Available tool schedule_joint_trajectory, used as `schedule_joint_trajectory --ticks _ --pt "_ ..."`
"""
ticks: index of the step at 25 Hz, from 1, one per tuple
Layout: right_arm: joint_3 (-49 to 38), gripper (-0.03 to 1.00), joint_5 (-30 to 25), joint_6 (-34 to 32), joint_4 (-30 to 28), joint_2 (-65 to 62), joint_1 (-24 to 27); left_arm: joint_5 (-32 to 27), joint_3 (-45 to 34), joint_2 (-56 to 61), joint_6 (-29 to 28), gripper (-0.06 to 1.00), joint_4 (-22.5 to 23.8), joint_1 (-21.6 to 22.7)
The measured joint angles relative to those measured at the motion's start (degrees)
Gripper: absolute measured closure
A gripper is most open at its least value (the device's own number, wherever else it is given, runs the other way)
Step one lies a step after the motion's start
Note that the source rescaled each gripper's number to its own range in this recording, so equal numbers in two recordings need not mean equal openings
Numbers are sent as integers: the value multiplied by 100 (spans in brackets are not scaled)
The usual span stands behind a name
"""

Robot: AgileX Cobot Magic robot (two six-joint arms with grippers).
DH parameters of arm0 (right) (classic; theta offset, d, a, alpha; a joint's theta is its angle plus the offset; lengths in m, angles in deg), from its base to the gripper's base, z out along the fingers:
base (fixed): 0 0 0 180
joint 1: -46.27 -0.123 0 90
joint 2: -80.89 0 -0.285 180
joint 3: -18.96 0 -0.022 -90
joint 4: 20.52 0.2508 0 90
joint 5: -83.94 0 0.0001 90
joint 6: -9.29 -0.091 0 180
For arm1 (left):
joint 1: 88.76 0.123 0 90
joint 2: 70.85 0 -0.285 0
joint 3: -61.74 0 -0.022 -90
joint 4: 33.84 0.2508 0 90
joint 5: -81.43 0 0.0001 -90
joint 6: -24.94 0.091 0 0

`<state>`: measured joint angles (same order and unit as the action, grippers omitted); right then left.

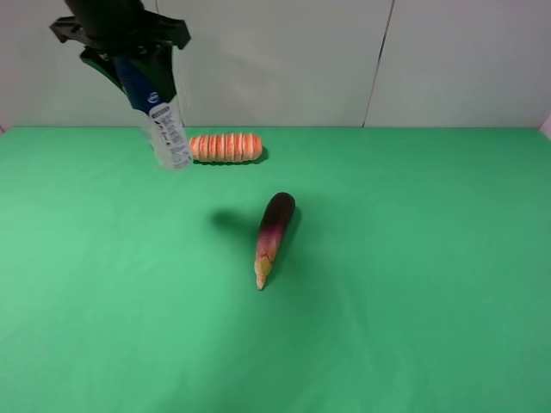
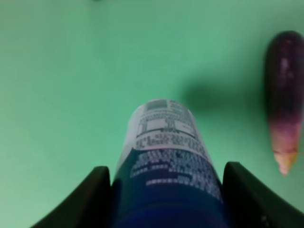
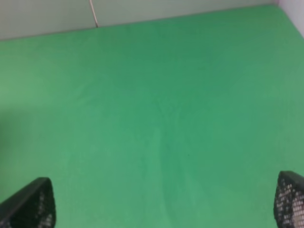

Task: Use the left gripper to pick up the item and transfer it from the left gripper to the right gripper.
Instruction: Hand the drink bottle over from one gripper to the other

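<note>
The cylindrical bottle with a dark blue cap and upper part and a white printed lower body (image 1: 164,120) is gripped by the left gripper (image 1: 138,69), whose black fingers (image 2: 95,194) press against the blue upper part from both sides. The left wrist view shows the bottle (image 2: 164,156) filling the gap between those fingers of the left gripper (image 2: 166,190), its white printed end sticking out past the fingertips. Seen from the high camera, the bottle hangs below the gripper, clear of the surface and tilted, white end lowest and leaning away from the hand toward the middle of the table.

Beneath and beyond the held bottle lies the flat green cloth table (image 1: 413,258), with a soft dark shadow on it. A ridged orange roll (image 1: 225,147) lies on its side on the cloth, lower than the left gripper and, from the high camera, just beside the bottle's white end. A glossy purple eggplant with a pale stem tip (image 1: 274,232) lies farther out from the hand, near the shadow; the left wrist view shows it (image 2: 284,95) off to one side of the bottle, well apart from it.

The right gripper (image 3: 159,204) shows only in its own wrist view: two black mesh-textured fingertips (image 3: 28,206) stand wide apart with nothing between them, only bare green cloth (image 3: 166,95) ahead.
</note>
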<state>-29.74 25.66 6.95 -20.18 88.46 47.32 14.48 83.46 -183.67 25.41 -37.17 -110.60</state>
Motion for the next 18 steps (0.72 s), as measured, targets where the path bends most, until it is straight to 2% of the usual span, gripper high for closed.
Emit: schedule_joint_trajectory --ticks 12,18 --pt "0 -3 6 0 0 0 0 19 0 -4 -399 93 25 -1095" --pt "0 -3 6 0 0 0 0 275 0 -45 -676 93 246 -1597"
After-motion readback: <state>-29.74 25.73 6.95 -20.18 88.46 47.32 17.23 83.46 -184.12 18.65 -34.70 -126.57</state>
